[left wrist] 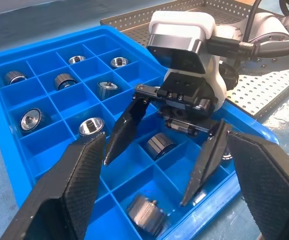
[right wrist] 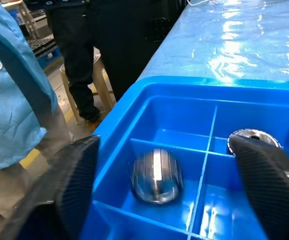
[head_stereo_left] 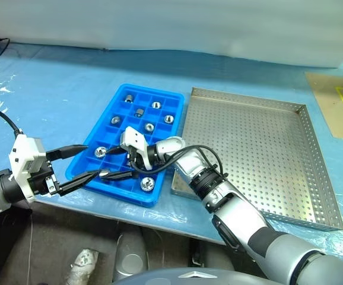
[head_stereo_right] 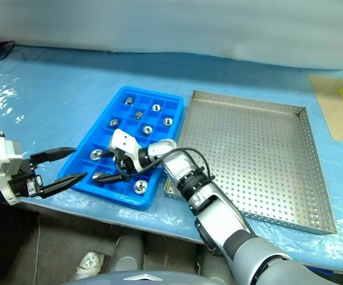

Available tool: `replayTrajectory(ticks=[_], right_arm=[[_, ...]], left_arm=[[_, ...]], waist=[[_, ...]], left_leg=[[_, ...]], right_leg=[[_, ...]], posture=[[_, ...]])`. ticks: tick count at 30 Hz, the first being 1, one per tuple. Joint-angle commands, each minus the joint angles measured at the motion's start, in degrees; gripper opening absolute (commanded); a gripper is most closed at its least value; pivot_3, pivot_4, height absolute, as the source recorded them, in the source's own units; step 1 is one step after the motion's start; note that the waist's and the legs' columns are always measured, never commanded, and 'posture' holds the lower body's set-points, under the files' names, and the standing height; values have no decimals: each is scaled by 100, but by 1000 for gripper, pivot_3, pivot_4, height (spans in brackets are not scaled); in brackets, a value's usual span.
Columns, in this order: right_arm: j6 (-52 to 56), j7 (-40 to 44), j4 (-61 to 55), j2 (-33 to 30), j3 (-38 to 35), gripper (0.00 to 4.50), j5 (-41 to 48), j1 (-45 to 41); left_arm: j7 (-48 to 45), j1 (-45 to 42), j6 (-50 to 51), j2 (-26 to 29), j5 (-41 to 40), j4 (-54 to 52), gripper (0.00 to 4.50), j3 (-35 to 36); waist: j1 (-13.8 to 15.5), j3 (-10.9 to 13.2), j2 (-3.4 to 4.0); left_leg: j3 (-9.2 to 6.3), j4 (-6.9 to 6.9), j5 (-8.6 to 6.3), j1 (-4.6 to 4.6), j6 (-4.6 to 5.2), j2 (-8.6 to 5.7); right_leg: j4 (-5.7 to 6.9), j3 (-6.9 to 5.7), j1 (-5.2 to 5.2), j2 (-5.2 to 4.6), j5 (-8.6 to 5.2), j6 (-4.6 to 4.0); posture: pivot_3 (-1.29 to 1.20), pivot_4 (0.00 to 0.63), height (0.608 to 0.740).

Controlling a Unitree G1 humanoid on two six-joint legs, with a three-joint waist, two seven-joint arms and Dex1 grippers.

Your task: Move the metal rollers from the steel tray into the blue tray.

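The blue tray (head_stereo_left: pixel 76 169) lies left of the steel tray (head_stereo_left: pixel 243 96), whose perforated floor is bare. Several metal rollers (head_stereo_left: pixel 149 127) sit in the blue tray's compartments. My right gripper (head_stereo_left: pixel 113 166) hovers open over the tray's near-left compartments. One roller (left wrist: pixel 160 145) lies on its side just below the right gripper's spread fingers, and the right wrist view shows it as the roller (right wrist: pixel 155 176) between them, untouched. My left gripper (head_stereo_left: pixel 91 159) is open and empty at the tray's near-left corner, pointing toward the right gripper.
A person in a blue shirt (right wrist: pixel 9 100) stands beyond the table edge next to a stool (right wrist: pixel 82 85). The table is covered in blue plastic sheet (head_stereo_left: pixel 53 89). A cardboard piece (head_stereo_left: pixel 337 101) lies at the far right.
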Motion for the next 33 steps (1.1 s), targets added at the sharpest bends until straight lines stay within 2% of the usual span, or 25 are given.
replayTrajectory(ticks=[1,8,13,17,22,25,28,33], right_arm=[[-228,-168,-95,532,-64,4441,48,-101],[-245,-443,-71,30,-775,4441,281,-540],[304,-8,-871,-1085,-1275,4441,533,-498],[794,-143,-1433,-1780,-1616,4441,648,-277],[1117,-752,-1945,-2730,-2256,4441,588,258],[1298,-1146,-2256,-3080,-2573,4441,614,672],[1732,-1427,-3062,-3408,-2970,4441,796,1394],[2403,-1656,-4369,-3716,-3302,4441,1126,2452]], left_arm=[[-12,4,-100,76,-3,-65,4077,56],[134,-501,-90,7,-47,34,4077,-333],[-13,-1460,-294,-131,192,695,4077,-1195],[-278,-2147,-553,-292,426,1332,4077,-1786],[-620,-3283,-1067,-862,897,2530,4077,-2606],[-793,-3725,-1313,-1193,1080,3109,4077,-2876],[-900,-4151,-1594,-1543,1277,3812,4077,-3067],[-1182,-4418,-1932,-1805,1518,4521,4077,-3262]], waist=[[0,0,0],[-6,1,2],[28,4,7],[-45,2,4],[-159,-3,16],[-281,-4,14],[-365,-4,15],[-590,-4,16]], left_leg=[[0,0,0,0,0,0],[-2,14,0,0,-1,1],[-2,74,0,5,1,1],[-2,106,-1,23,1,0],[-1,106,17,39,-28,-1],[0,129,14,35,-21,-5],[1,130,10,29,-15,-8],[7,123,7,44,-8,-6]], right_leg=[[0,0,0,0,0,0],[12,0,2,0,0,0],[64,6,9,-6,-3,-1],[87,11,31,-11,-2,3],[99,17,42,-5,3,-4],[90,21,51,-5,4,-1],[82,20,51,-4,4,0],[79,21,50,-1,3,2]], posture=[[403,150,740],[340,150,740],[219,150,740],[141,150,740],[10,150,740],[-67,150,740],[-89,150,740],[-165,150,740]])
